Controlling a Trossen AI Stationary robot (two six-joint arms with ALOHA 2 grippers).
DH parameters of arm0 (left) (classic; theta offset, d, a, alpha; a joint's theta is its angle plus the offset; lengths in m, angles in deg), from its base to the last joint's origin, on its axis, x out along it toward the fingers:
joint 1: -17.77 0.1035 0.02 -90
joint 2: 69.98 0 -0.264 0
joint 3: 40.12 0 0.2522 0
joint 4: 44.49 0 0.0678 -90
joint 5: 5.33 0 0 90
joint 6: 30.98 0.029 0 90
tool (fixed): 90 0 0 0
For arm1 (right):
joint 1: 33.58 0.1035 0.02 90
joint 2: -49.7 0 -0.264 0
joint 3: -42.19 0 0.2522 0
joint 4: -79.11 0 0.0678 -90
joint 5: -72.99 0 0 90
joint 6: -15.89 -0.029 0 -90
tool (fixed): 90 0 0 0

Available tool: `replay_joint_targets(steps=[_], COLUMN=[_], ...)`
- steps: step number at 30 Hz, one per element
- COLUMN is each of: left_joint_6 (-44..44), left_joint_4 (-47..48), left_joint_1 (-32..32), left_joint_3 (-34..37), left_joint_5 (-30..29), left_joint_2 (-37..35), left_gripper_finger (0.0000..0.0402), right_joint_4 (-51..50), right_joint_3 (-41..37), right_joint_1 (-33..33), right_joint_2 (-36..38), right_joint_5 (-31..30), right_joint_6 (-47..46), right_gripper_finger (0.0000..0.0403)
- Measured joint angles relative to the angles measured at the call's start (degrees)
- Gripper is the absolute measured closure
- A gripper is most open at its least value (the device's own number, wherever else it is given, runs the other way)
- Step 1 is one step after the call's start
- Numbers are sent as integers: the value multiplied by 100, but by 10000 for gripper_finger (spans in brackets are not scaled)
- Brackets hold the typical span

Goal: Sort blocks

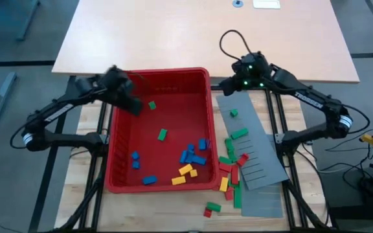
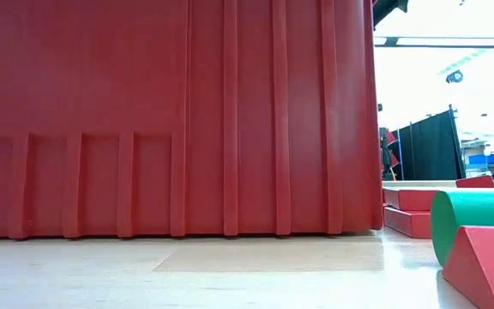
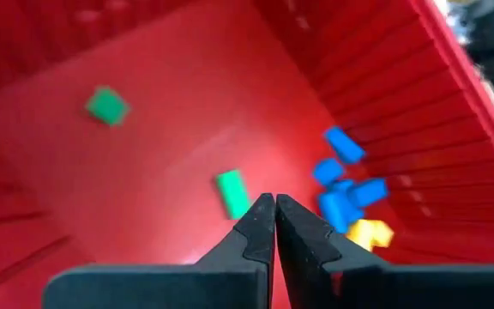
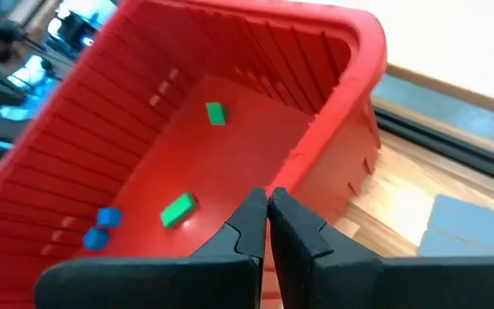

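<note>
Blocks (image 1: 235, 169) in red, green and yellow lie scattered nearest the front edge of the worktop (image 1: 76, 175), just right of the red bin (image 1: 118, 155) and partly on the flat grey slotted panels (image 1: 258, 158). One red and green pair sits apart, closest to the front. In the low view a green and a red block loom close to the camera beside the bin's ribbed wall. Inside the bin, blue and yellow blocks (image 1: 192, 158) cluster toward its front right corner, three more blue ones rest on the left of its floor, and two green ones lie farther back. A single green block sits on the far end of the grey panel. The left hand (image 1: 133, 103) hangs over the bin's far left corner, its fingers pressed together with nothing between them. The right hand (image 1: 226, 85) hovers just outside the bin's far right corner, fingers likewise together and empty.
</note>
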Motion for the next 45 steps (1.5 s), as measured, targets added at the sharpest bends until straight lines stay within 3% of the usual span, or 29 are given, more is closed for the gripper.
replay_joint_targets(steps=[4,7,16,19,25,30,40,45], left_joint_6=[-18,-6,-125,-251,-543,-883,-1094,-1046], left_joint_4=[-256,-322,-1234,-1528,-1725,-1711,-1708,-1867], left_joint_1=[-124,-287,-955,-1161,-1565,-1777,-1808,-1804], left_joint_3=[358,637,851,851,851,851,851,851], left_joint_5=[256,254,319,612,802,690,-320,-466], left_joint_2=[455,879,2165,2573,3227,3635,3959,4016], left_gripper_finger=[390,358,191,139,65,43,49,49], right_joint_4=[8,15,14,14,14,14,12,12], right_joint_3=[0,0,0,0,0,0,2,2], right_joint_1=[15,15,15,38,66,88,229,266], right_joint_2=[282,467,664,664,664,664,664,662], right_joint_5=[-1,-12,-51,-53,-51,-53,-50,-49], right_joint_6=[-29,-86,-150,-154,-154,-154,-156,-170], right_gripper_finger=[403,403,403,403,403,403,403,403])
